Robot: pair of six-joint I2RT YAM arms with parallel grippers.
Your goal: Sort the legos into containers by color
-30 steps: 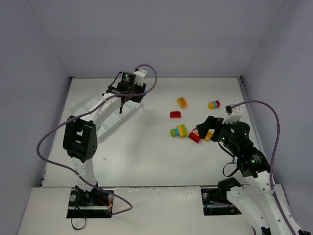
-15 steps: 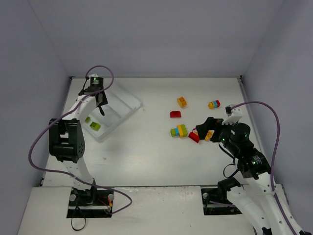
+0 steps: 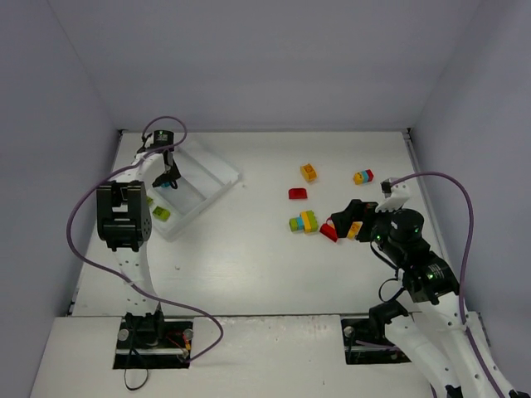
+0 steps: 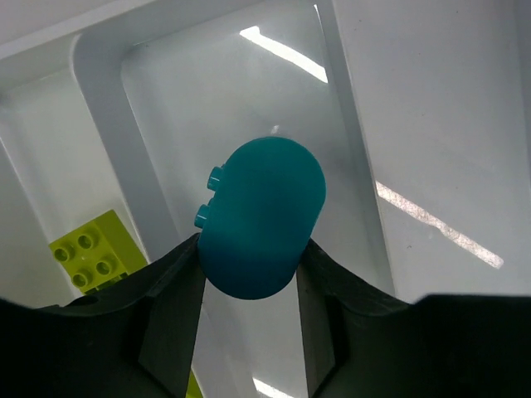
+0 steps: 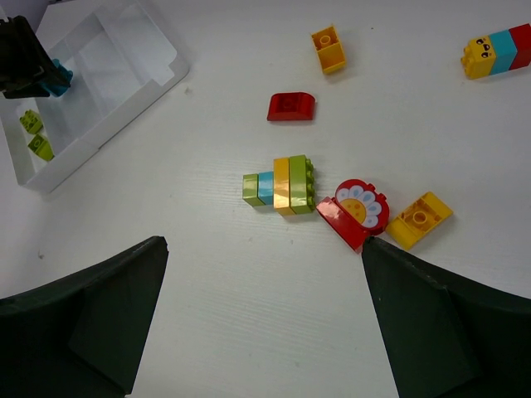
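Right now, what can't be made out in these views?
- Left wrist: teal brick, lower end hidden by the left end effector.
- Right wrist: cluster, red end cut off by the right edge.
- Top: tray, dividers too faint, white on white.

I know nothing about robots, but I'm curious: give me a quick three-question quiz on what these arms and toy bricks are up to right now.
1. True or false: the right gripper is gripping a red brick.
2. Which colour of brick lies in the tray? A red, B lime green, C orange.
3. Fill in: the left gripper holds a ___ brick over the tray.
Key: 1 false, its jaws stand open and empty. 2 B, the lime green bricks. 3 teal, the teal brick.
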